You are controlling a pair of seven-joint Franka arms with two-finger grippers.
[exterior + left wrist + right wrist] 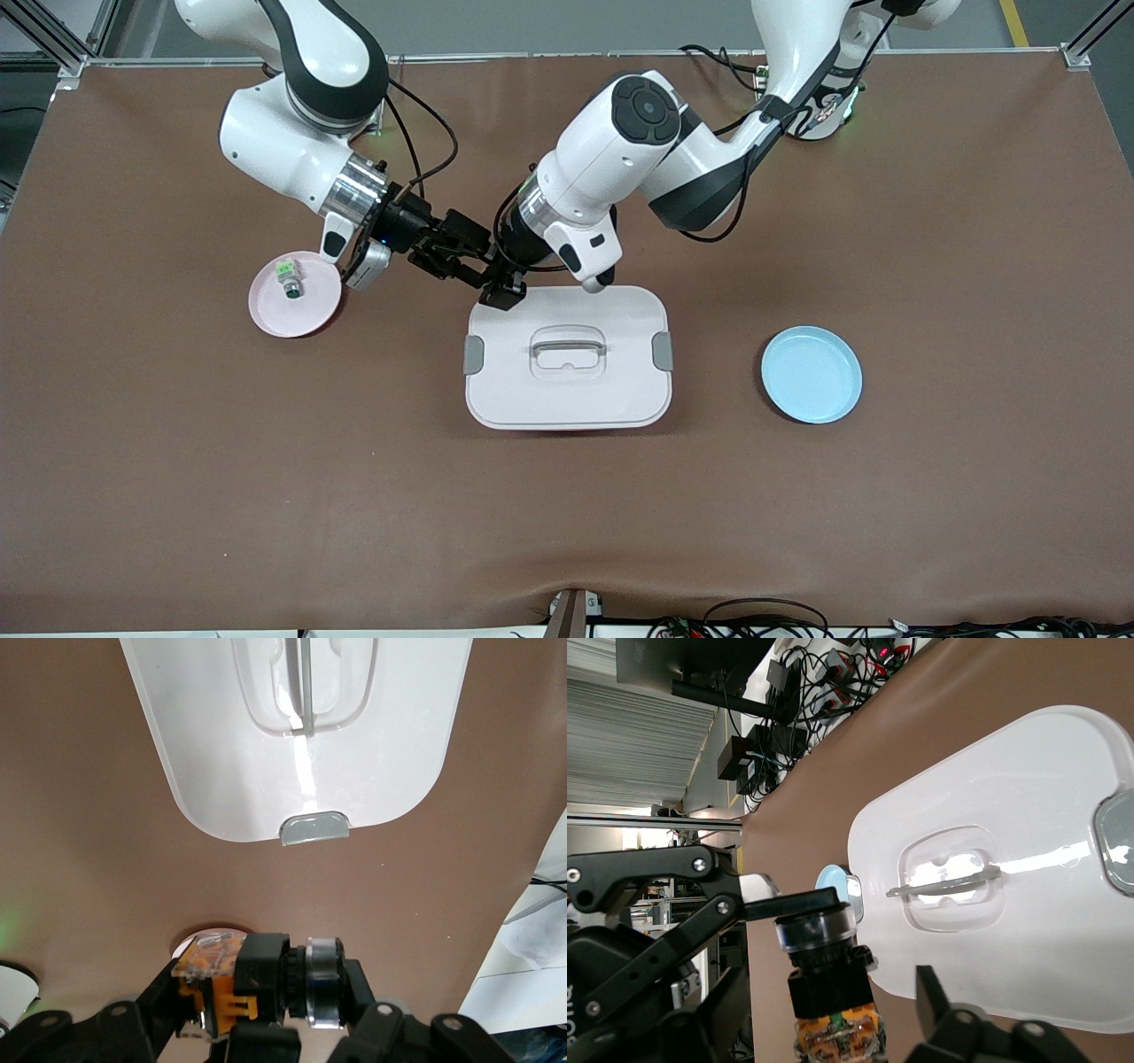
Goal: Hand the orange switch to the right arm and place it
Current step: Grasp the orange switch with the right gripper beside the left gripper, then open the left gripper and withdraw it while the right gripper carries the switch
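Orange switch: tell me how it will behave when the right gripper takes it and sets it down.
The orange switch looks rigid: hard plastic with a metal ring, unlikely to flex. Its round black cap looks smooth, so it may slip or turn between fingers. Its other end is boxy, so laid on its side it would probably not roll far; set on end it seems top-heavy and may tip.
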